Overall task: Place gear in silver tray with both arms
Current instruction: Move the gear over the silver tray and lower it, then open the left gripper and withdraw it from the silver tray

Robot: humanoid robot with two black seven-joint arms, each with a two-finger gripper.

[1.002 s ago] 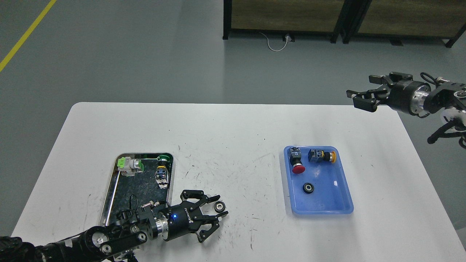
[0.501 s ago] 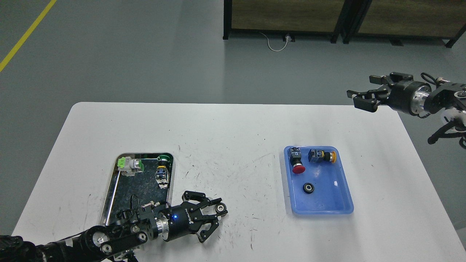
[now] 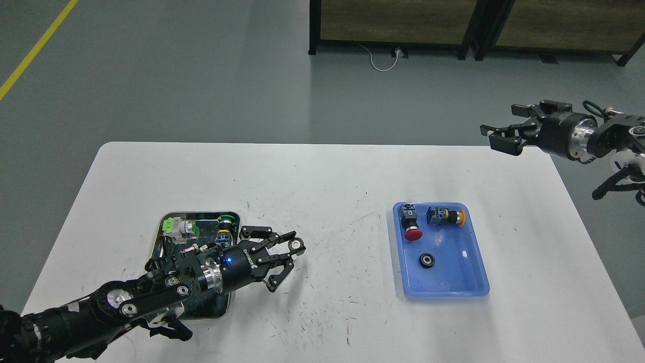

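Gear clamped between fingertips of left gripper, held above white table just right of silver tray. Tray partly hidden by left arm; green-capped switches seen at its far end. Right gripper raised off table's far right corner, fingers spread, nothing held. Blue tray lies well apart to right.

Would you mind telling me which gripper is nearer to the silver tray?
The left. The left gripper, holding a gear, sits just past the silver tray's right rim, its arm crossing over the tray. The right gripper hovers far off beyond the table's far right corner.
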